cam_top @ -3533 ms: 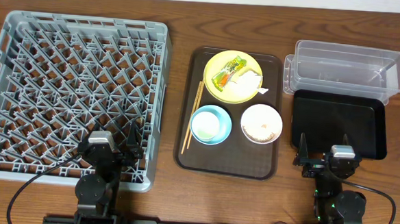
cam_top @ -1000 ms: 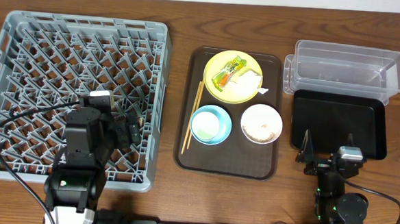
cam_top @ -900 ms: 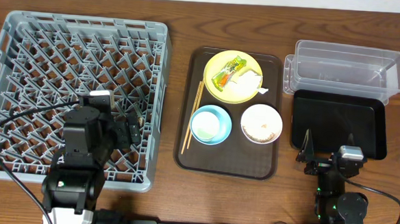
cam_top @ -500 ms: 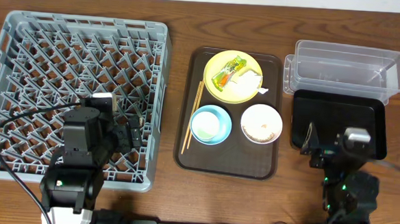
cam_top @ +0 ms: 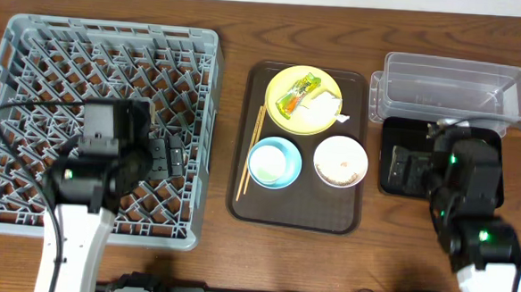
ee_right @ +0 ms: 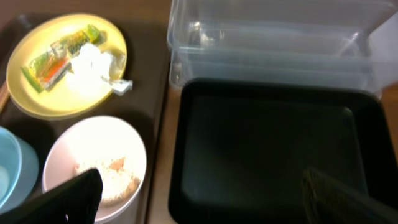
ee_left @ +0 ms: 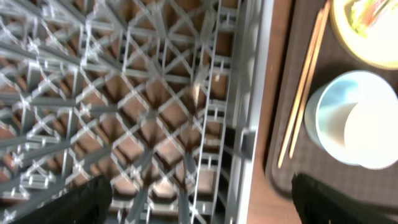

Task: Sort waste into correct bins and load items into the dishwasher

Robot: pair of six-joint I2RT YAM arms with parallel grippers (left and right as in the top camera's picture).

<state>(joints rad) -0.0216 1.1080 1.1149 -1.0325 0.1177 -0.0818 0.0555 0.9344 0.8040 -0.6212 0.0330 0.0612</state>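
The yellow plate holds the green-and-orange wrapper and the white napkin. The light blue bowl has a white cup in it. The white bowl holds food scraps. Chopsticks lie left of the bowls. My left gripper is open and empty over the right side of the grey dish rack. My right gripper is open and empty over the left part of the black tray. The clear tub stands behind it.
The plate, bowls and chopsticks all sit on a dark brown serving tray between the rack and the bins. Bare wooden table shows in the gaps beside it. Arm cables trail near the front edge.
Both arms have risen from the front edge and reached farther in: the left over the rack's right side, the right over the black tray. Nothing on the table has moved.
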